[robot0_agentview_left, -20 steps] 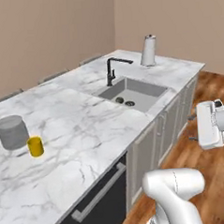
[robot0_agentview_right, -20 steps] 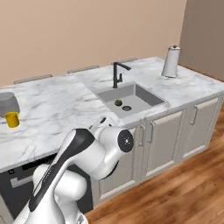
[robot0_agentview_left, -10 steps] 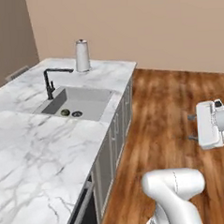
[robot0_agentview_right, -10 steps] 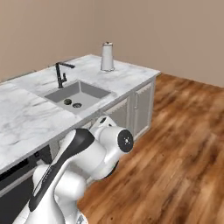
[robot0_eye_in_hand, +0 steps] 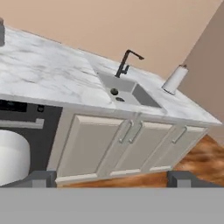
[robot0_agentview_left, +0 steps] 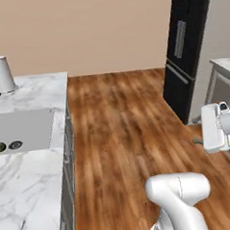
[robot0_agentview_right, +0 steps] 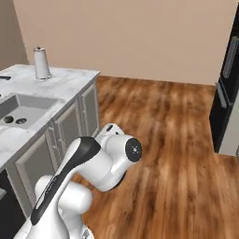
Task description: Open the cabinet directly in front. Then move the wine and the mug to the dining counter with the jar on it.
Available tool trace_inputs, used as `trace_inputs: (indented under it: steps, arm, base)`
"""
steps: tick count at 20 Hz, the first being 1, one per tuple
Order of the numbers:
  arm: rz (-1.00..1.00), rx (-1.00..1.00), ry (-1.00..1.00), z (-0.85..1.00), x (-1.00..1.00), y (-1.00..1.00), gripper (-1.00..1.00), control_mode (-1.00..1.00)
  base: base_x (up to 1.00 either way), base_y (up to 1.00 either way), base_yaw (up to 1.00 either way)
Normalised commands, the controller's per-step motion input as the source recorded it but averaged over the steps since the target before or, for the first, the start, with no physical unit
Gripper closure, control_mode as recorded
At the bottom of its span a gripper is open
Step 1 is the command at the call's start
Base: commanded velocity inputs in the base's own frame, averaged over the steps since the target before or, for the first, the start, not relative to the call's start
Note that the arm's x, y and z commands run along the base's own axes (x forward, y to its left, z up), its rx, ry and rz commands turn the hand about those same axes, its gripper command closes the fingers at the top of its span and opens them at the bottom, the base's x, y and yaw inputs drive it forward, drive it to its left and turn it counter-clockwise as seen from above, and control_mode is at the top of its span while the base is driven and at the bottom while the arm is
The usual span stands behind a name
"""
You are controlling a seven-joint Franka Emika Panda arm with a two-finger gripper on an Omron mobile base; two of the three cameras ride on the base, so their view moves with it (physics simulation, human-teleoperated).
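A simulated kitchen with a warm wood-plank floor (robot0_agentview_left: 123, 135) and a plain beige wall (robot0_agentview_right: 130, 37) across the top of both base views. In the hand view the tool (robot0_eye_in_hand: 111, 177) sits at the bottom edge, its two dark fingertips (robot0_eye_in_hand: 41, 177) far apart — jaws wide open, with nothing between them.

Just beyond the tips in that view is a row of beige panelled base doors (robot0_eye_in_hand: 127, 144) with slim bar handles, and a dark appliance front at the left edge. Above them runs the dining counter (robot0_eye_in_hand: 48, 70), its white grey-veined marble top crossing the frame from upper left to right. A grey sink (robot0_eye_in_hand: 127, 92) is sunk into it with a black tap (robot0_eye_in_hand: 127, 61) behind, and a paper towel roll (robot0_eye_in_hand: 175, 78) stands near the right end.

The left base view has the same counter along its left side — the sink at the left edge, the roll (robot0_agentview_left: 2, 73) in the upper left. In the right base view the counter fills the left, the roll (robot0_agentview_right: 41, 63) at upper left. Farthest back, a black fridge (robot0_agentview_left: 187, 50) stands at the upper right of the left base view.
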Motion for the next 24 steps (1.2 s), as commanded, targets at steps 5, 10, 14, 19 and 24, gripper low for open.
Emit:
trace_inputs:
  steps: [5, 10, 14, 19, 24]
  arm:
    - [0.0, 0.0, 0.0, 0.0, 0.0, 0.0, -1.0, 1.0]
    - [0.0, 0.0, 0.0, 0.0, 0.0, 0.0, -1.0, 1.0]
    - [0.0, 0.0, 0.0, 0.0, 0.0, 0.0, -1.0, 1.0]
    - [0.0, 0.0, 0.0, 0.0, 0.0, 0.0, -1.0, 1.0]
    - [0.0, 0.0, 0.0, 0.0, 0.0, 0.0, -1.0, 1.0]
  base:
    - [-0.34, 0.0, -0.62]
    - [-0.56, -0.02, -0.52]
    - [-0.42, -0.13, -0.42]
    - [-0.24, -0.35, -0.34]
    - [-0.05, -0.3, -0.34]
